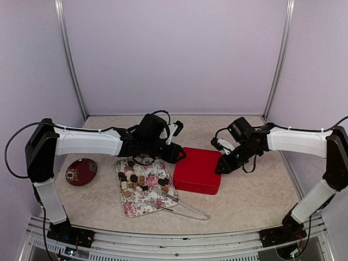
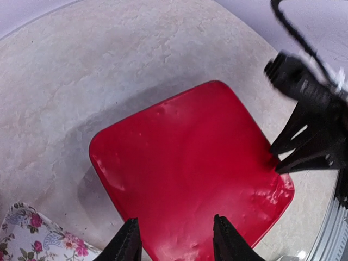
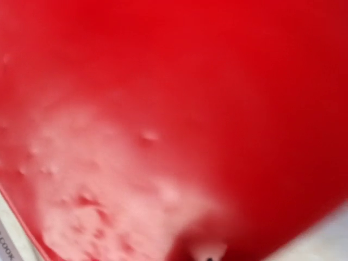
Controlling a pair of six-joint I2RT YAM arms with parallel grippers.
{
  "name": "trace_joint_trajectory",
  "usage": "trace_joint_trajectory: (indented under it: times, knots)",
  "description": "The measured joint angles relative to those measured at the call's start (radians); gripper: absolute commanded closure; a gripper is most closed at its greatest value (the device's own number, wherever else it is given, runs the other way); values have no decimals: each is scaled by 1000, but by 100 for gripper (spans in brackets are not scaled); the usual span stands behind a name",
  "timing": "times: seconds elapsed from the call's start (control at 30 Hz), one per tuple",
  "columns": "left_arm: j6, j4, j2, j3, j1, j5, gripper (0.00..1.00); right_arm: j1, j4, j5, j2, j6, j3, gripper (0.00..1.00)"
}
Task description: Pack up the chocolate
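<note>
At mid-surface, both arms meet over a closed red box (image 1: 198, 169).

Left pincer (image 2: 176, 239): fingers parted, nothing between them, poised over the box's left edge; the lid shows between the tips in the left wrist view.

Right pincer (image 1: 224, 166): tips touching the box's right edge. The right wrist view is filled with red lid, but this pincer is partly open; whether it is gripping anything cannot be told. Likely purpose: steadying or working the lid from that side.

Red box: lid on, contents hidden.

Chocolates (image 1: 136, 182): assorted dark, brown and pale pieces, loose on a floral tray (image 1: 142, 202) just left of the box, below the left pincer and near it.

Metal tongs (image 1: 179, 205): lying across the tray's near right corner.

Small dark red dish (image 1: 81, 171): toward the surface's left edge.
</note>
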Motion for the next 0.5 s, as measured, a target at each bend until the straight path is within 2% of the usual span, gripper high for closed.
trace_joint_trajectory:
  times: [0.2, 0.4, 0.5]
  knots:
    - [6, -1, -3, -74, 0, -5, 53, -156, 60, -26, -95, 42, -20, 72]
    - [6, 1, -6, -72, 0, -8, 53, -188, 100, 6, 6, 39, 139, 79]
    - [6, 1, -6, -69, 2, -12, 53, -188, 129, 4, 58, 31, 158, 81]
